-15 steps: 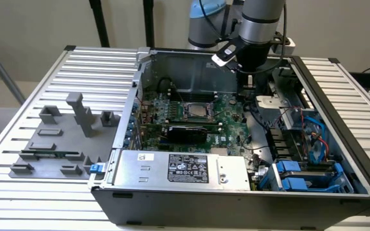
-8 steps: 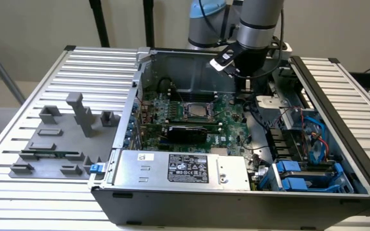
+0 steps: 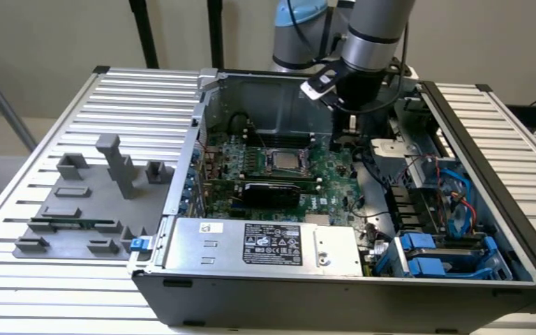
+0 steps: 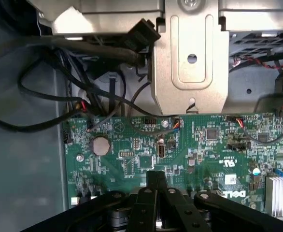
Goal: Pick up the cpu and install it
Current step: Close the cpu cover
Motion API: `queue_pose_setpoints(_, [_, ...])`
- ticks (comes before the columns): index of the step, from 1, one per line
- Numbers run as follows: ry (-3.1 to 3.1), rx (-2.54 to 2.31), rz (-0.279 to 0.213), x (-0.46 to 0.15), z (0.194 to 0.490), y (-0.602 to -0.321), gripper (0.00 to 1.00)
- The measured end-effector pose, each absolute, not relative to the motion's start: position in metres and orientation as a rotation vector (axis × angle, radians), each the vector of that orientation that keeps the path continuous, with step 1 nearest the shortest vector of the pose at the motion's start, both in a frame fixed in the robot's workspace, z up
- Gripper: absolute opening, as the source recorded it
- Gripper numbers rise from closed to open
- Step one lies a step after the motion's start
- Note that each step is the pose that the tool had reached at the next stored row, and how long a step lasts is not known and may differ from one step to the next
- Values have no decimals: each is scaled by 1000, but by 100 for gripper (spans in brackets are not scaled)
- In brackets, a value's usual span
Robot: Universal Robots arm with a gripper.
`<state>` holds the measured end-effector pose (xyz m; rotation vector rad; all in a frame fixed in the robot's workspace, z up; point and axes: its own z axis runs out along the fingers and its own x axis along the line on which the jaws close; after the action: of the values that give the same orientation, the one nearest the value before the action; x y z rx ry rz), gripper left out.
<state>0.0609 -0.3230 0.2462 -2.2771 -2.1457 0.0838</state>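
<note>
The jaws are clenched on nothing above the green motherboard (image 4: 132, 145), toward its far edge, while the cpu (image 3: 286, 164) lies flat in the dark socket (image 3: 267, 167) at mid-board, toward the exterior view's left of them. It looks light, stiff, slick-topped and fragile, so its thin opposite edges seem the best hold. The socket frame hugs those edges, and the cables (image 4: 93, 48) and metal bracket (image 4: 190, 72) crowd the right side in the exterior view.

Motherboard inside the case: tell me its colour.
Green, with small dark chips across it; the motherboard shows best in the wrist view.
</note>
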Motion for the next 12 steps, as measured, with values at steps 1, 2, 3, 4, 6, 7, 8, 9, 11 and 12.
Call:
queue_pose_setpoints(1, [-2141,-2271,97,61,246,-323,11])
queue_pose_setpoints(2, [-2136,-2265,110,60,246,-323,11])
queue_pose_setpoints(3, [-2131,-2260,123,60,246,-323,11])
queue_pose_setpoints(4, [-2127,-2255,135,60,246,-323,11])
queue_pose_setpoints(6, [-2119,-2244,159,59,246,-323,11])
queue_pose_setpoints(7, [-2114,-2239,172,58,245,-323,11])
queue_pose_setpoints(8, [-2109,-2232,185,58,245,-323,11])
queue_pose_setpoints(9, [-2102,-2225,201,57,245,-323,11])
queue_pose_setpoints(11, [-2088,-2208,232,55,245,-323,11])
queue_pose_setpoints(12, [-2080,-2199,250,54,245,-323,11])
